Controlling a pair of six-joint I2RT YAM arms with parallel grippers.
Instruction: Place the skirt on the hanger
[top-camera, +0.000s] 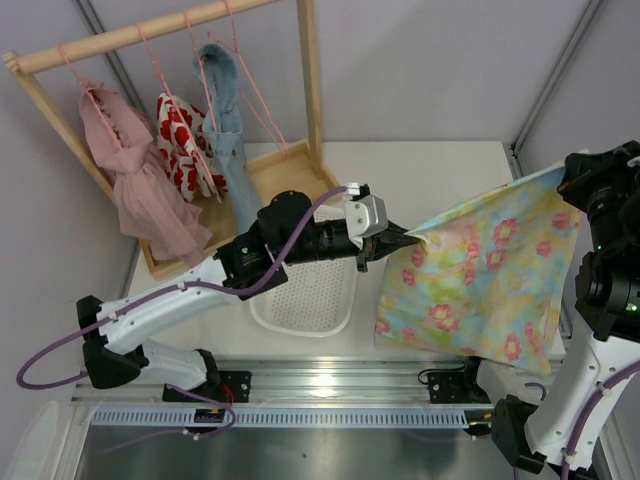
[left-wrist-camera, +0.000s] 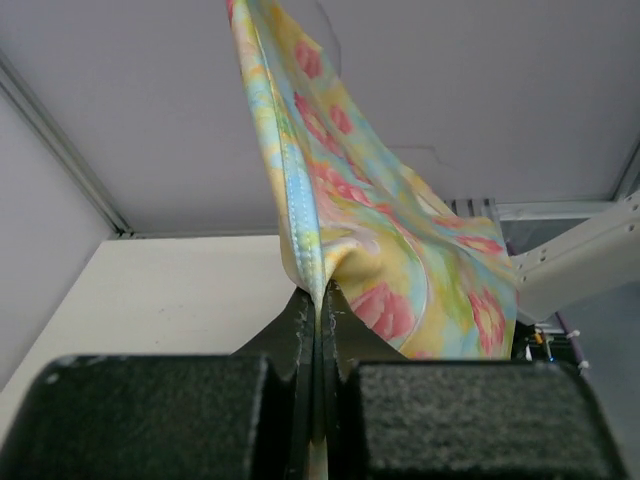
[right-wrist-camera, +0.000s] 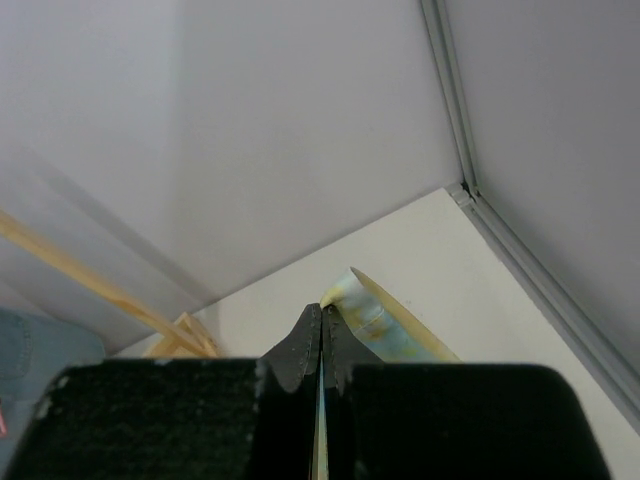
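The skirt (top-camera: 480, 275), pale yellow and turquoise with pink flowers, hangs spread in the air over the right of the table. My left gripper (top-camera: 408, 240) is shut on its left top corner; in the left wrist view the skirt's hem (left-wrist-camera: 310, 215) runs up from the closed left gripper (left-wrist-camera: 320, 300). My right gripper (top-camera: 568, 175) is shut on the right top corner; in the right wrist view a bit of the skirt (right-wrist-camera: 365, 315) sticks out beside the closed right gripper (right-wrist-camera: 322, 320). Thin pink hangers (top-camera: 245, 75) hang on the rack, the rightmost one bare.
A wooden rack (top-camera: 160, 30) at the back left holds a pink garment (top-camera: 135, 180), a red-and-white garment (top-camera: 185, 145) and a blue denim garment (top-camera: 230, 130). A white basket (top-camera: 310, 300) lies on the table under my left arm.
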